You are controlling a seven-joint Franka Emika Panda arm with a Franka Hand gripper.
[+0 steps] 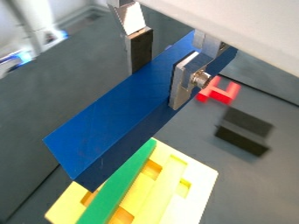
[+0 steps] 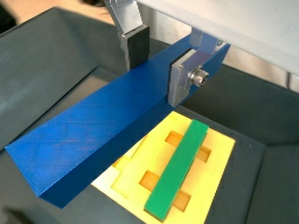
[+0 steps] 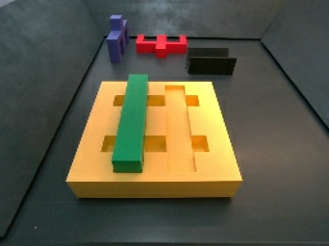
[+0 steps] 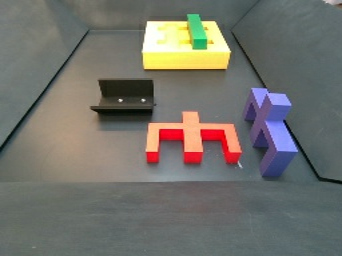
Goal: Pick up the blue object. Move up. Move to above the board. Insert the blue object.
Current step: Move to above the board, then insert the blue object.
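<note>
the hand (image 2: 162, 54) has shiny metal fingers; the blue object (image 2: 100, 127) looks matt, finely ridged plastic.

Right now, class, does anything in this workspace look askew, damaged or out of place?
Nothing stands out. The pincer holds the blue object above the board; the green bar lies straight in its groove, undamaged.

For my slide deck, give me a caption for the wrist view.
End effector holds the blue object above the board with its green bar.
</note>
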